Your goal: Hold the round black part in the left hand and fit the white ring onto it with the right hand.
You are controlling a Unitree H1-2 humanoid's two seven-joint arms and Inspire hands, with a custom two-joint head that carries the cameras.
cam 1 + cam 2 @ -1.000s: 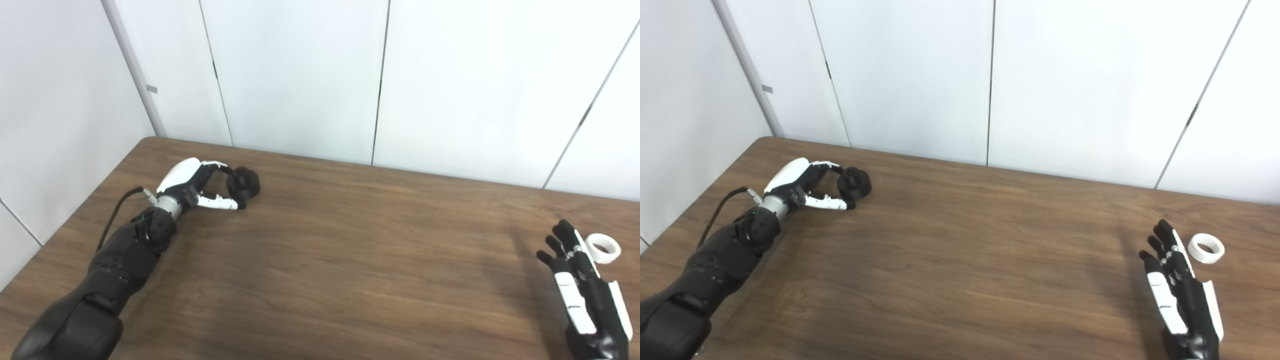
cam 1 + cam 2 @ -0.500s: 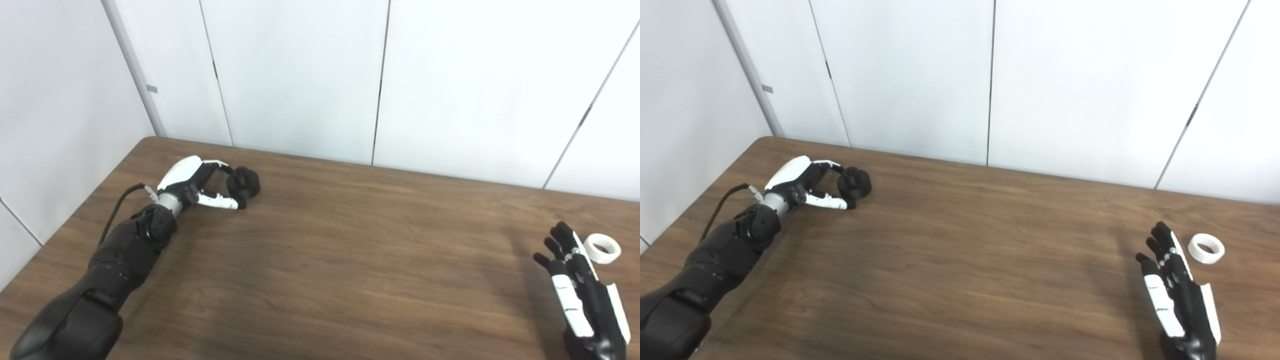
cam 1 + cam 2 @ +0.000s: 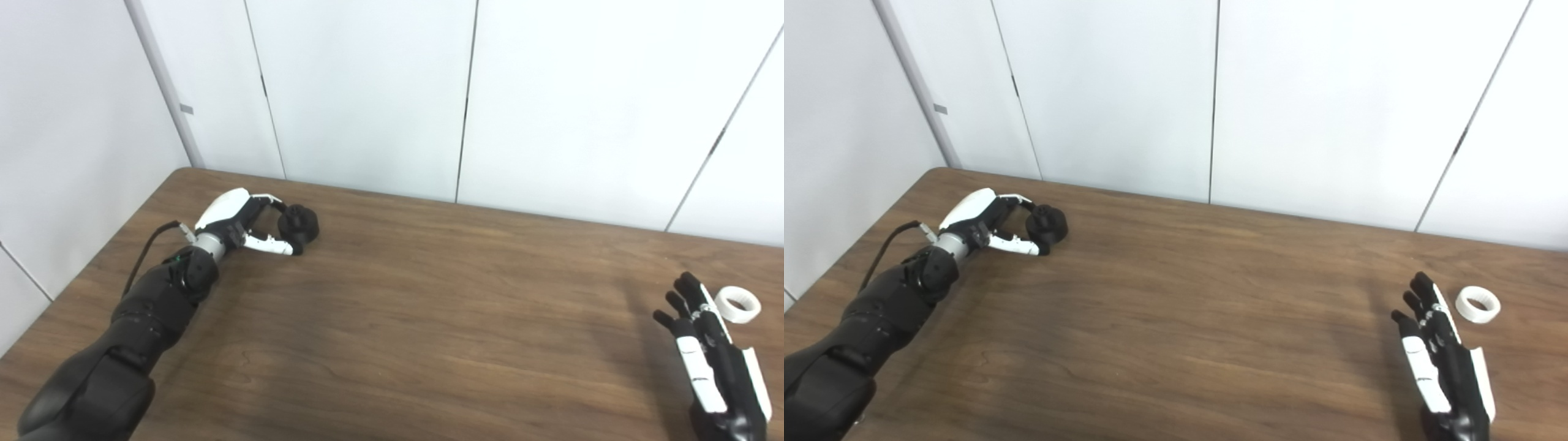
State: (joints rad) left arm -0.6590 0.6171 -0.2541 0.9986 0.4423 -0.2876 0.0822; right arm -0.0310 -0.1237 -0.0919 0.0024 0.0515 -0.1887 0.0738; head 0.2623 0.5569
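Observation:
The round black part (image 3: 299, 223) sits on the brown table (image 3: 416, 318) at the far left. My left hand (image 3: 245, 223) reaches it from the left, with fingers curled over its top and the thumb under its near side, closed on it. The part still rests on the table. The white ring (image 3: 737, 304) lies flat at the far right; it also shows in the right eye view (image 3: 1477, 304). My right hand (image 3: 704, 343) is open with fingers stretched, just left of the ring and nearer to me, not touching it.
White wall panels (image 3: 367, 92) stand right behind the table's far edge. A black cable (image 3: 144, 257) runs along my left forearm. The table's left edge runs diagonally close to my left arm.
My left wrist has shifted slightly up and right while the hand stays on the black part. My right hand drew back a little toward me, away from the ring. The ring has not moved.

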